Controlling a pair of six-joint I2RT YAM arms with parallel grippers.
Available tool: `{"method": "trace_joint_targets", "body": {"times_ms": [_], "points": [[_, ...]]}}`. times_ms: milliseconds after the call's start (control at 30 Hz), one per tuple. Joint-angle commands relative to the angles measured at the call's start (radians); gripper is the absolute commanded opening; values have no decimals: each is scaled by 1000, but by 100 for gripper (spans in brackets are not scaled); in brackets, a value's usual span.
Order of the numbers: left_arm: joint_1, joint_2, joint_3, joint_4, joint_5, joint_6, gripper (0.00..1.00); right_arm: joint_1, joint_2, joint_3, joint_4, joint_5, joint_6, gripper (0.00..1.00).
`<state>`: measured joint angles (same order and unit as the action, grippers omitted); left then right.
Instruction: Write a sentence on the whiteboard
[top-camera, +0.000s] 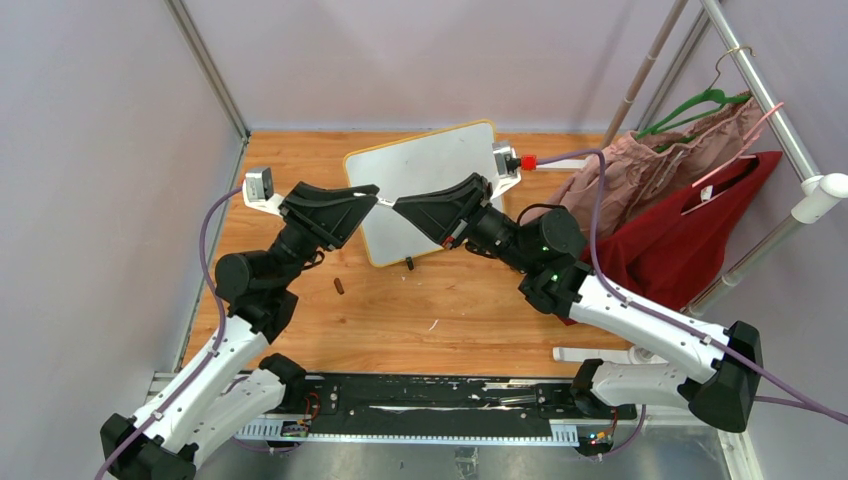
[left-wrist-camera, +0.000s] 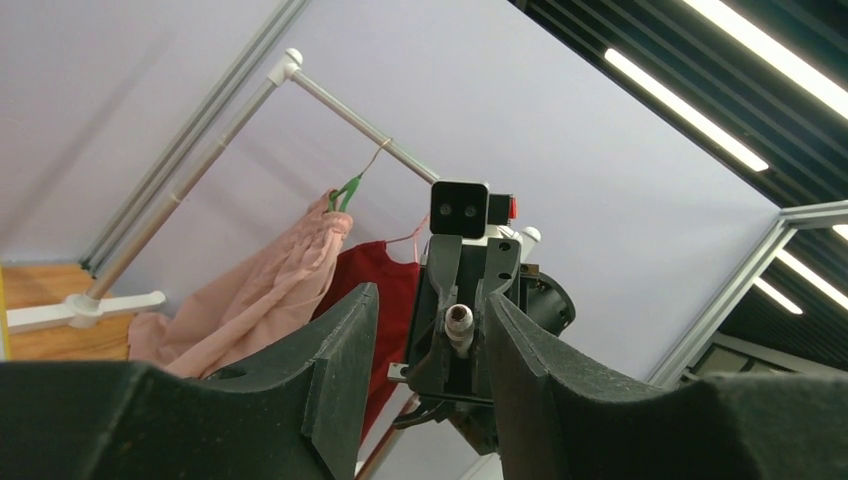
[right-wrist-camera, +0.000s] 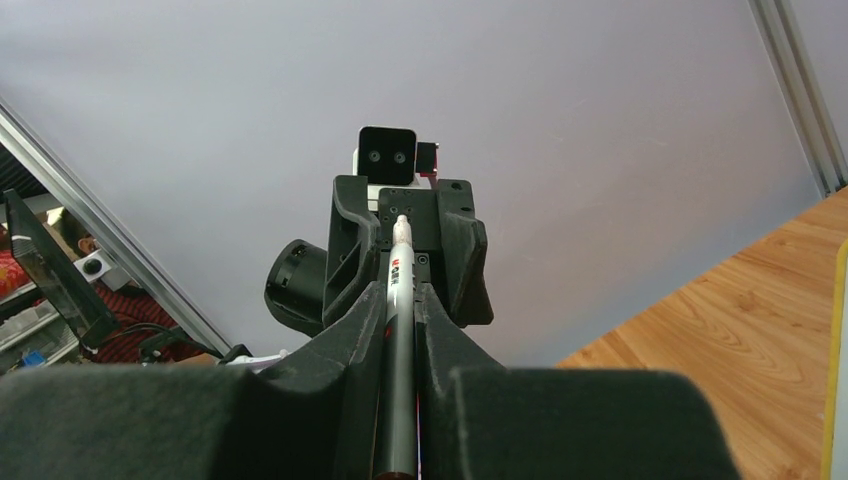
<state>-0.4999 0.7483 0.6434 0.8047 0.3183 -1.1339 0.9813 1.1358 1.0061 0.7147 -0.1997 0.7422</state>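
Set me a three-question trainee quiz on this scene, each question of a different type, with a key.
1. True or false: the right pincer is clamped on a marker.
2. The frame of the whiteboard is: A) blue B) yellow-orange C) green.
3. Fill in: the left pincer stands ____ around the marker's end.
Key: 1 true; 2 B; 3 open.
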Motion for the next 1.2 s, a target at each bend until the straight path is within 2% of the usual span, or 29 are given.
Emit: {"method": "trace_joint_targets", "body": {"times_ms": [0,67,200,367,433,567,833,967,1167], "points": [[-3,-1,32,8,-14,1,48,7,2,40,34,-31,6,0],[-3,-2,32,8,-15,-1,45,8,2,40,31,-35,6,0],[-3,-7,32,8,-11,1,31,8,0,37,31,-33,4,0],[-3,-11,28,8,-5,5,6,8,-1,37,30,-35,2,0],[-3,-11,26,8,-6,7,0,8,-1,44,13,-42,2,1],[-3,-9,24,8,-4,4,0,8,0,73,-46,-55,-4,20],[-3,-4,26,5,-4,-12,0,8,-7,88,-77,-60,-9,34],[-3,-3,27,1,-5,-13,0,8,-11,90,-84,-61,-12,31],[-3,-3,24,1,-4,-13,0,7,-8,95,-89,-77,-15,14]]}}
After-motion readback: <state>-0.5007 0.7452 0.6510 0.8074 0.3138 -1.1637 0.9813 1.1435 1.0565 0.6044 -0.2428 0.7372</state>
